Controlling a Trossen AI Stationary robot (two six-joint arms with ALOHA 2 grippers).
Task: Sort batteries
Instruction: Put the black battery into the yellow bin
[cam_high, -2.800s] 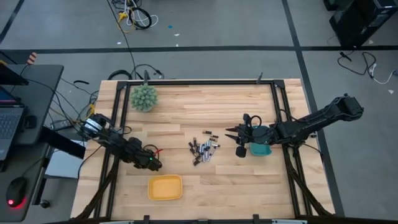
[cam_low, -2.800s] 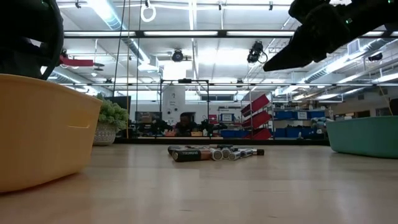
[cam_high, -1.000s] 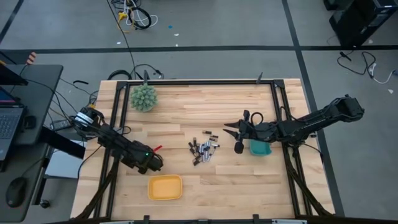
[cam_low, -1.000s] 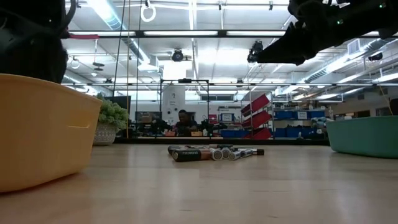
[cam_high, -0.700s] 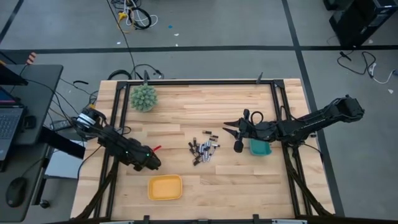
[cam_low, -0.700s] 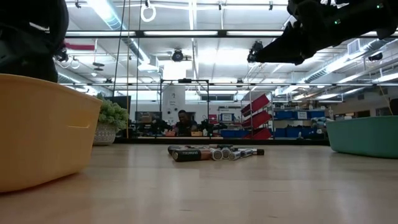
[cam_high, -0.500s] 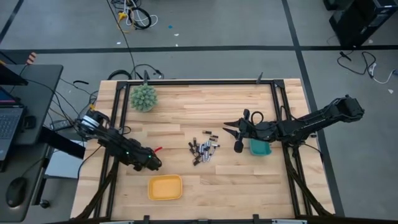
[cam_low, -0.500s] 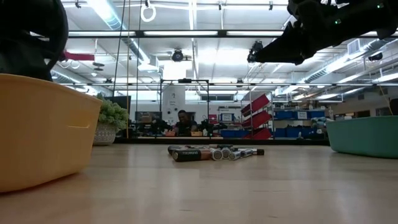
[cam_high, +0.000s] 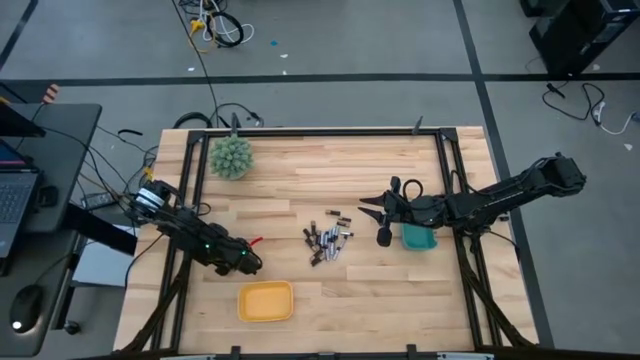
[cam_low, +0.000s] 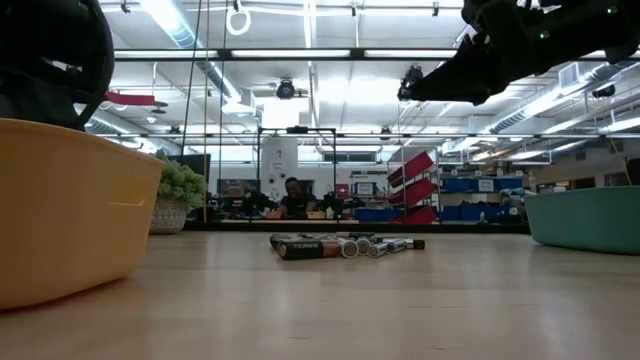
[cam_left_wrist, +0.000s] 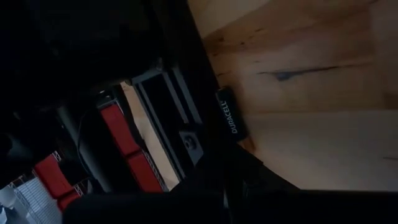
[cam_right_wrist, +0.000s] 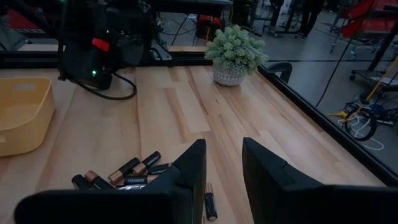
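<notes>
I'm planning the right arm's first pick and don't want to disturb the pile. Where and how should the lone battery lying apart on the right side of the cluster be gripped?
Grip the lone battery across its round middle, coming straight down from above. It lies flat on the table, clear of the pile, so the right gripper, with its fingers open, can probably straddle it crosswise to its long axis.

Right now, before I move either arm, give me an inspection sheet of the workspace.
Surface: wooden table, black frame.
Job's things: batteries piled mid-table; yellow tray near edge; teal tray right.
Clutter: green plant, far-left corner.
Grippers: left gripper low by yellow tray, shut, holds nothing; right gripper open, right of pile.
Cables: bundles on floor.
Surroundings: laptop, mouse; person far behind.
</notes>
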